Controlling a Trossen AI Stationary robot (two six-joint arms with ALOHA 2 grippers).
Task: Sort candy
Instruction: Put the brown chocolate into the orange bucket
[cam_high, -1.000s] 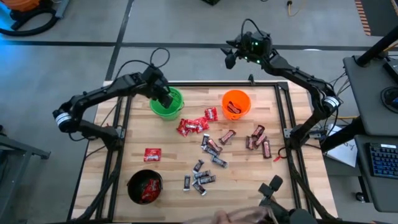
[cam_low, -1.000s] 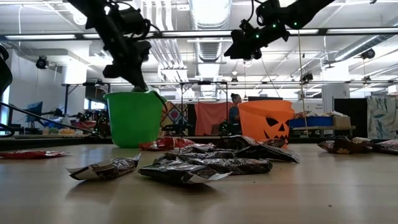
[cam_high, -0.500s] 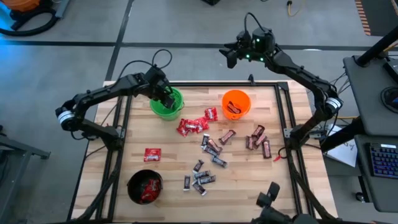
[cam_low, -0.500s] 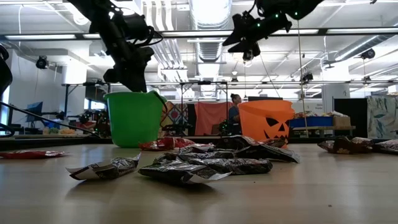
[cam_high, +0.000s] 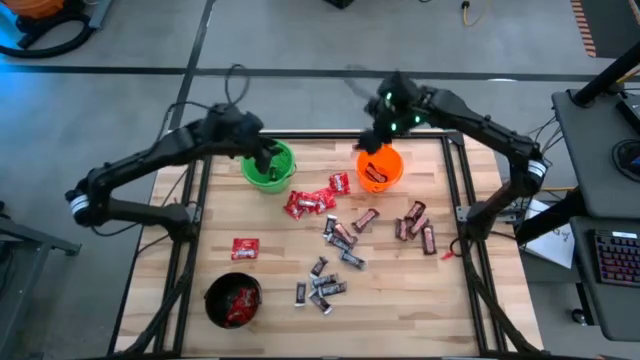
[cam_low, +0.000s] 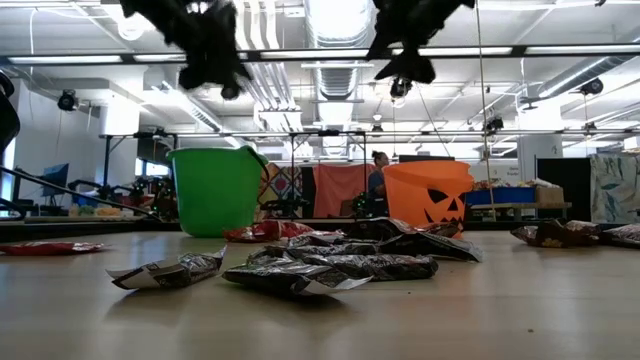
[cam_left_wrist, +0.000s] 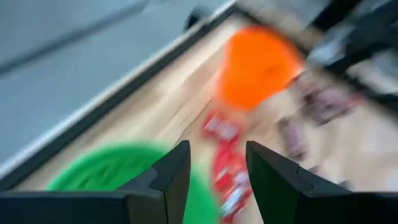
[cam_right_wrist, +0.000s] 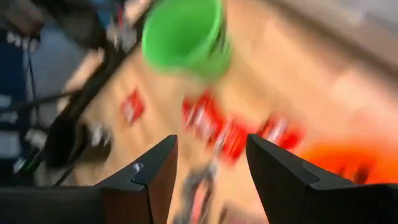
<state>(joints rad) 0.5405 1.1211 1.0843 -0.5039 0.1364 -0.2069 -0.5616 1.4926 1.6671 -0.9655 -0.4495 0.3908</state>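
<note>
High view alone shows the black bucket (cam_high: 232, 301) at lower left, red packets inside; the low view hides it. Candy (cam_high: 335, 255) lies scattered mid-table, red packets (cam_high: 307, 203) just right of the green bucket (cam_high: 268, 166). The left gripper (cam_high: 259, 152) hangs over the green bucket's rim, fingers (cam_left_wrist: 166, 180) spread and empty, having lifted since a second ago. The right gripper (cam_high: 382, 122) has swung in above the orange bucket (cam_high: 379, 168), fingers (cam_right_wrist: 149, 176) apart, holding nothing
</note>
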